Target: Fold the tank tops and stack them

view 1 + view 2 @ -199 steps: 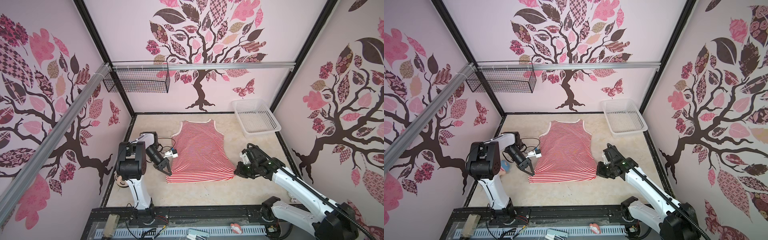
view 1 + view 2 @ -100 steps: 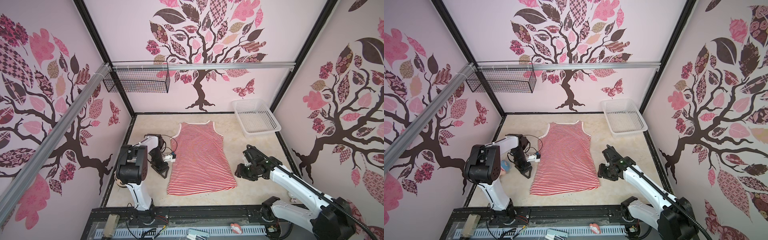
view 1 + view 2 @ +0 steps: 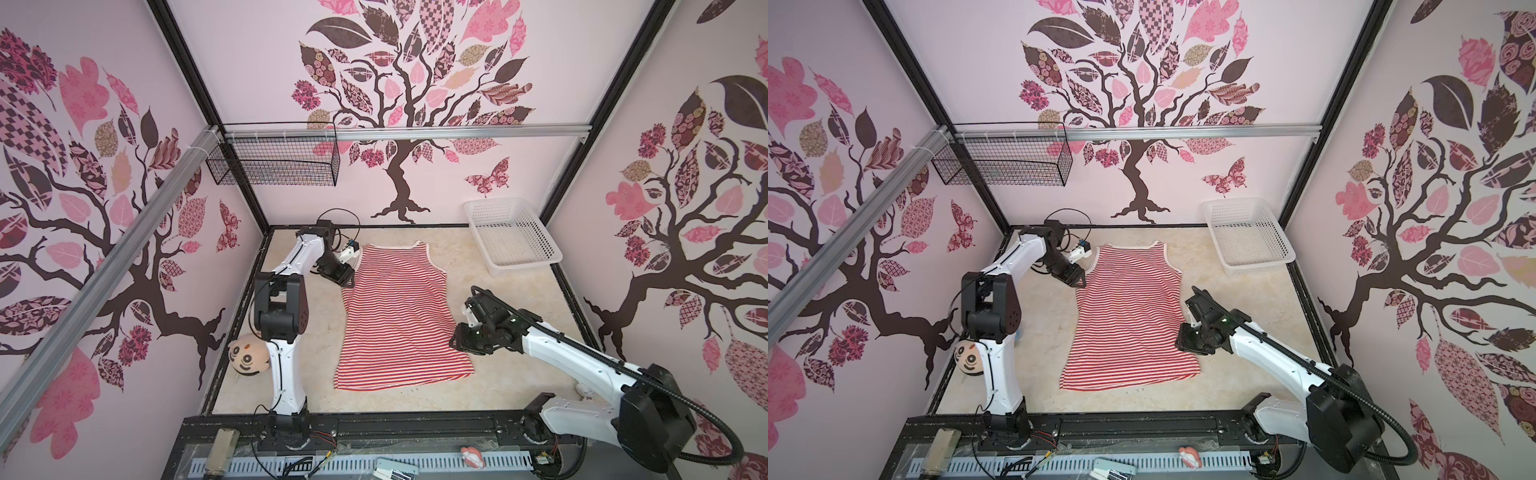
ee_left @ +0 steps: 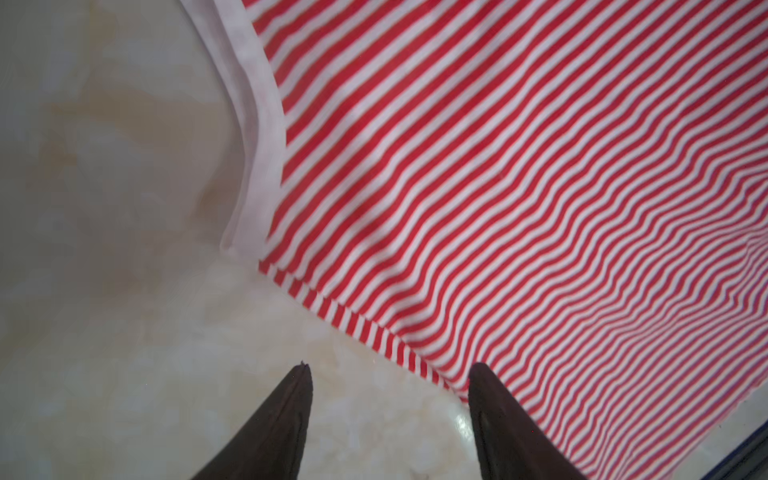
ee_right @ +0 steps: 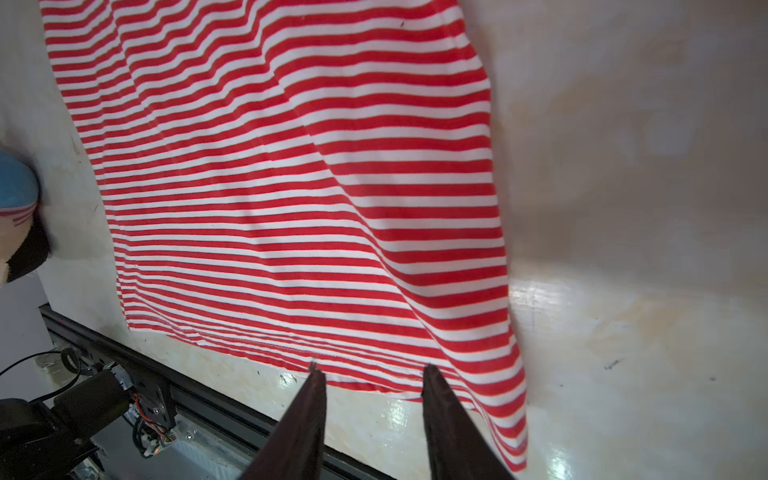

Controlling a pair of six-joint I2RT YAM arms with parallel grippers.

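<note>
Tank top centre-frame is light, limp jersey, so pinch hem corners or white trim; left gripper and right gripper jaws parted, empty.

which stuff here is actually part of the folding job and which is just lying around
Part of the job:
- striped tank top, spread flat on the table
- left gripper and right gripper, jaws open at its edges

Just lying about:
- plush doll
- white plastic basket
- wire basket on the rail

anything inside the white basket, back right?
Nothing visible inside the white basket: bare perforated floor shows in both top views. Its near wall hides a thin strip of the floor.
</note>
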